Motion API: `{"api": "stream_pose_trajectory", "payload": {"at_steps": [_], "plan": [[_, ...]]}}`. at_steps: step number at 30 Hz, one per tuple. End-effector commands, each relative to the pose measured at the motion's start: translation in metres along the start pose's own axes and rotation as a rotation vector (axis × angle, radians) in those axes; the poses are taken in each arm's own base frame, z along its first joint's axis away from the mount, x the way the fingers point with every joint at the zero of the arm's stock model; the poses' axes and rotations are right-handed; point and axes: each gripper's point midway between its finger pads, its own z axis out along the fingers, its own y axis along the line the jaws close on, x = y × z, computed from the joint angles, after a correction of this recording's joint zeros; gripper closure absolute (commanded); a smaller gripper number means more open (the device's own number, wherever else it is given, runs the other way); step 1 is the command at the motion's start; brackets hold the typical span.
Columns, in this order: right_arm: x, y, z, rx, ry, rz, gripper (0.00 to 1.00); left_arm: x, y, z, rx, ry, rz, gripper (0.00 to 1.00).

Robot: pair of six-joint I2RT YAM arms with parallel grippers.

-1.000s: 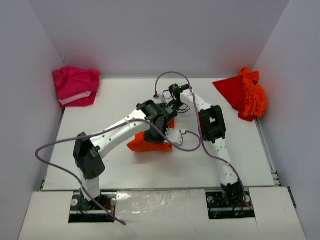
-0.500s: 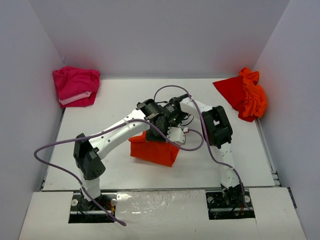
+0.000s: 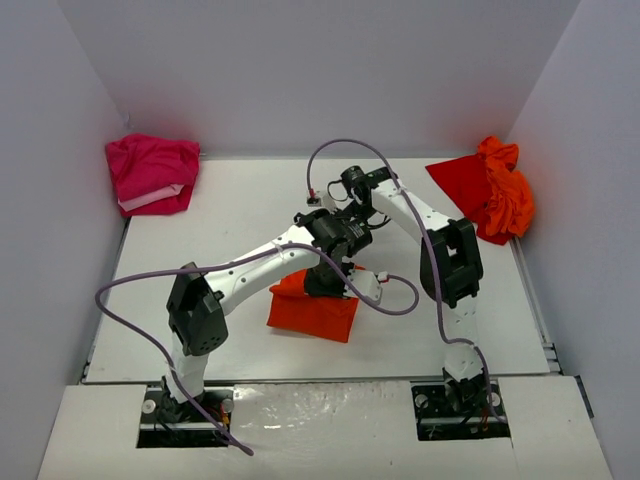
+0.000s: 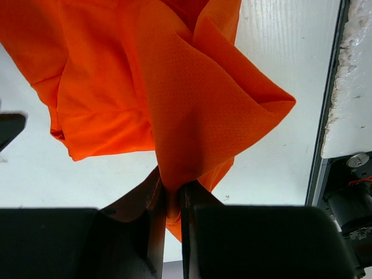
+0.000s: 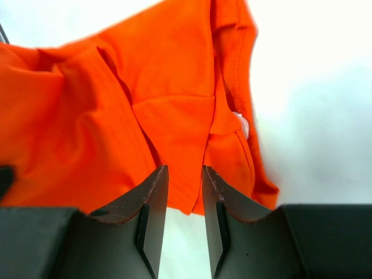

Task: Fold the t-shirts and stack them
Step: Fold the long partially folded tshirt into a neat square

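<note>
My left claw (image 4: 172, 196) is clamped on a fold of the orange t-shirt (image 3: 312, 312): the cloth is pinched between its jaws and fans away from them in loose, creased folds. My right claw (image 5: 183, 171) stands narrowly parted. I see orange cloth beyond the gap but none caught in it, so I judge that claw empty.

From above, the shirt is a rumpled, roughly folded wad near the middle of the tabletop (image 3: 200, 230), its long axis running about 10 o'clock to 4 o'clock. My left claw sits at its 12 o'clock edge. My right claw is further off toward 12 o'clock, so the shirt lies at about 6 o'clock from it. The left arm is clearly the nearer.

The right wrist view shows a hem or collar seam and a small white tag, with a flap lying just past the fingertips. My next move, as I judge it, depends on reaching back toward 6 o'clock for that free edge.

The pink t-shirt (image 3: 150, 170) lies at 10 o'clock, and the red t-shirt (image 3: 455, 180) is heaped with another orange one (image 3: 508, 198) at 2 o'clock.
</note>
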Motion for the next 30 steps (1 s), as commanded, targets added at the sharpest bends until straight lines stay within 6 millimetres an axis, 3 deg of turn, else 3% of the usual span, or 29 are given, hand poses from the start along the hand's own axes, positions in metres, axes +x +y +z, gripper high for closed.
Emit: {"api": "stream_pose_trajectory", "payload": {"at_steps": [1,7,12,18,30], "plan": [[-0.028,0.018,-0.054,0.104,-0.091,-0.108,0.72,0.008,-0.028,-0.016,0.074,0.017,0.028,1.0],[-0.013,0.012,-0.044,0.096,-0.053,-0.089,0.72,0.012,-0.044,-0.035,0.028,0.003,0.017,1.0],[-0.012,0.006,-0.044,0.126,-0.04,-0.083,0.73,0.011,-0.072,-0.046,0.007,0.018,0.034,1.0],[-0.005,0.001,-0.051,0.18,-0.025,-0.084,0.72,0.007,-0.105,-0.044,0.016,0.035,0.063,1.0],[-0.001,0.007,-0.051,0.168,-0.039,-0.079,0.72,0.011,-0.13,-0.023,0.142,0.08,0.102,1.0]]}}
